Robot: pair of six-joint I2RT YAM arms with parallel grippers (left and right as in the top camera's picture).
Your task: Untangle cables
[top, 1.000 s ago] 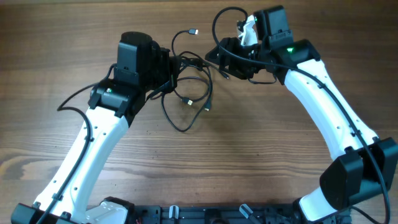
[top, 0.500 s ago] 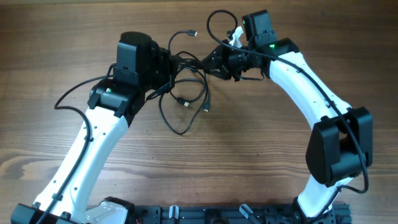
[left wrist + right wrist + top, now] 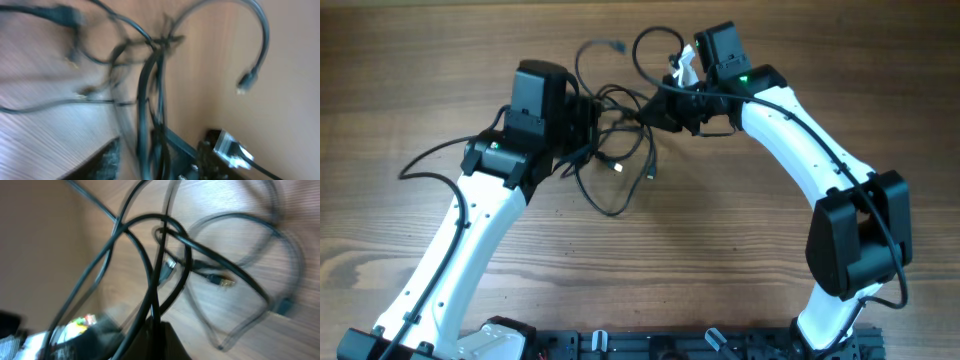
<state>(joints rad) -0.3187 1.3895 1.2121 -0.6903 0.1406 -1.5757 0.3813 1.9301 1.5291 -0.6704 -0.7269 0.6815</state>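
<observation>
Wood-grain worktop (image 3: 410,60). The cables (image 3: 625,190) are bunched at far centre, strung between the two tools, with loose loops trailing nearer. Light, limp, slick cords are expected: strands will likely slip unless pinched firmly, and plugs may snag in loops. The right tool (image 3: 652,112) is seen closed near a bundle of strands. The left tool (image 3: 597,113) is blurred, but partly open. Hold is best taken just behind a plug end (image 3: 616,166), not mid-loop.

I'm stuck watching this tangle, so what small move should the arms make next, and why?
Probably ease the right gripper away from the left gripper. It is closed near strands of the cables, which bunch tightly between the two grippers, so backing off may clear room to open the crossings.
</observation>
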